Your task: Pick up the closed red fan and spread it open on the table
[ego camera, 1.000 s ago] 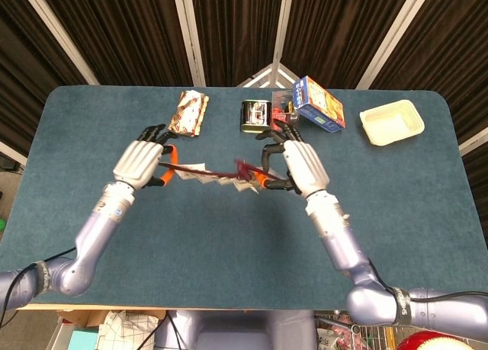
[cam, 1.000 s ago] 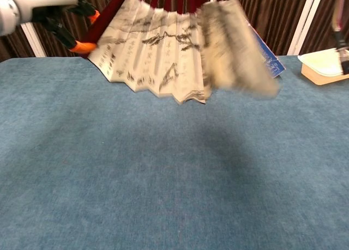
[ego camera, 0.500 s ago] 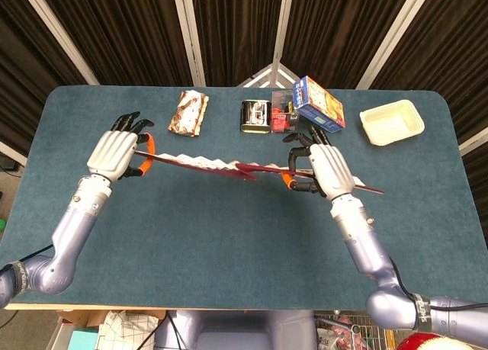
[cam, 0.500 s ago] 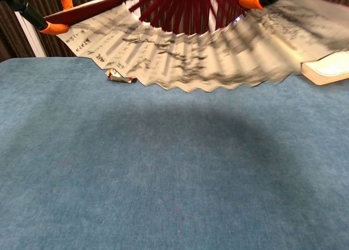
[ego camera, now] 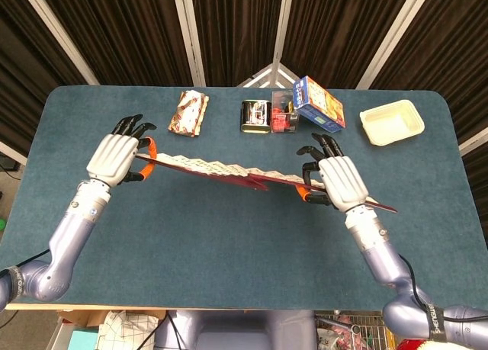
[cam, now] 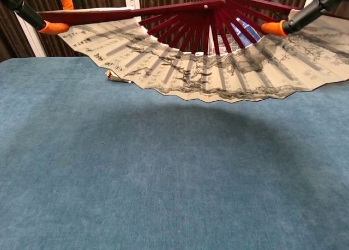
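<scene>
Both hands hold your red fan (ego camera: 229,171) in the head view: your left hand (ego camera: 114,155) pinches one end rib, your right hand (ego camera: 335,181) the other, above the table (ego camera: 229,236). From the chest view, the fan hangs spread wide above the cloth, orange fingertips (cam: 54,26) clamping its outer ribs.

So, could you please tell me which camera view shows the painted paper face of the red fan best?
The chest view: the red fan fills the upper frame from below, showing its ink painting and dark red ribs. The head view shows the fan nearly edge-on, a thin strip held between the left hand and right hand.
</scene>
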Robot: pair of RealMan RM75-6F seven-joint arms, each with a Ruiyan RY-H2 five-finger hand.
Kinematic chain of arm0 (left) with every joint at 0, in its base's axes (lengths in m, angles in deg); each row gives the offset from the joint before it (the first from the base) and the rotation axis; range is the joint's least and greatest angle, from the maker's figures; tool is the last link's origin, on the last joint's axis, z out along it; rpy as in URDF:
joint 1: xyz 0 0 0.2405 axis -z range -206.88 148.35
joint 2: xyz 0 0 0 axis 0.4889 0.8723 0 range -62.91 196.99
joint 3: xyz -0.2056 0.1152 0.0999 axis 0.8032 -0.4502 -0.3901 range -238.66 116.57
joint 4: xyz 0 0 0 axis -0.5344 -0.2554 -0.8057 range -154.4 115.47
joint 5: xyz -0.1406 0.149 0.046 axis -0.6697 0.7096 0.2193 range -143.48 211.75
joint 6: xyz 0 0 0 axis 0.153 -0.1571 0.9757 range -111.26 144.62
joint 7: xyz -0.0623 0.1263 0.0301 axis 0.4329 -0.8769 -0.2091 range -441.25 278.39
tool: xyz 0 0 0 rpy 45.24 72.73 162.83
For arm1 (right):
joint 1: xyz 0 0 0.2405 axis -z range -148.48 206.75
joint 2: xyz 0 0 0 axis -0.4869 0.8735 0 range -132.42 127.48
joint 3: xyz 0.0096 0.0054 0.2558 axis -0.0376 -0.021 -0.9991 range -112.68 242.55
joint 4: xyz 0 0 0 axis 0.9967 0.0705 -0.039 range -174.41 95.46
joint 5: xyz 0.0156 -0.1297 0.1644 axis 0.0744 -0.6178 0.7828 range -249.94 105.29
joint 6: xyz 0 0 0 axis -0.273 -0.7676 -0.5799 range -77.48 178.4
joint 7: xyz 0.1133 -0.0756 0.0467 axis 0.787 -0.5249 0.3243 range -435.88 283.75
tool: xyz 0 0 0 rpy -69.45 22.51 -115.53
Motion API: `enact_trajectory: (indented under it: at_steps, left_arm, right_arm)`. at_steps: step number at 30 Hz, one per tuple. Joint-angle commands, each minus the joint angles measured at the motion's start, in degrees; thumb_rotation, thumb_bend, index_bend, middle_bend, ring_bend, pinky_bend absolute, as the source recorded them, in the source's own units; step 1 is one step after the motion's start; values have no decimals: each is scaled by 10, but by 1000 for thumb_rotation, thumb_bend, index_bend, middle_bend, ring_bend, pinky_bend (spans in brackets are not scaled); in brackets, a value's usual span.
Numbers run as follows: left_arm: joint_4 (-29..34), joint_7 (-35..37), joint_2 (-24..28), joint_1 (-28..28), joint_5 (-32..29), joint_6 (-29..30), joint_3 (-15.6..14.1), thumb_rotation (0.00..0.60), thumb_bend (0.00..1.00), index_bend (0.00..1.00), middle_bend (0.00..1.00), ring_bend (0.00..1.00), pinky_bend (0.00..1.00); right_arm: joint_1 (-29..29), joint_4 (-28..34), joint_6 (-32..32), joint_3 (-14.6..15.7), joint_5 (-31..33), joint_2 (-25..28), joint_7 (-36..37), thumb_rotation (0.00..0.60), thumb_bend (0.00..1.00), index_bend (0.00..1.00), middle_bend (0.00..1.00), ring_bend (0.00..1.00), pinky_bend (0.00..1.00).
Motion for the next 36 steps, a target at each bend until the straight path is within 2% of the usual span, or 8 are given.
enact_trajectory:
  at_steps: [1, 11, 18, 26, 36]
  left_arm:
    - [1, -2, -2, 1, 1, 3, 1, 600, 563, 733, 170, 0, 0]
    - [3, -15, -24, 12, -1, 18, 12, 600, 563, 733, 170, 0, 0]
    - [-19, -9, -61, 16, 19, 43, 16, 600, 563, 733, 169, 0, 0]
    - [-49, 2, -98, 5, 54, 67, 1, 600, 562, 733, 168, 0, 0]
    - [-53, 15, -99, -17, 75, 75, -13, 600, 561, 733, 169, 0, 0]
  right_arm:
    - [3, -6, 4, 5, -10, 0, -2, 600, 385, 841, 299, 10, 0]
    - [3, -34, 20, 2, -33, -17, -2, 600, 385, 842, 299, 9, 0]
    - [4, -75, 37, 0, -42, -46, 1, 600, 385, 842, 300, 9, 0]
    - [21, -127, 68, 18, -75, -74, 7, 600, 385, 842, 299, 10, 0]
    - [44, -132, 74, 46, -103, -76, 15, 600, 385, 842, 300, 10, 0]
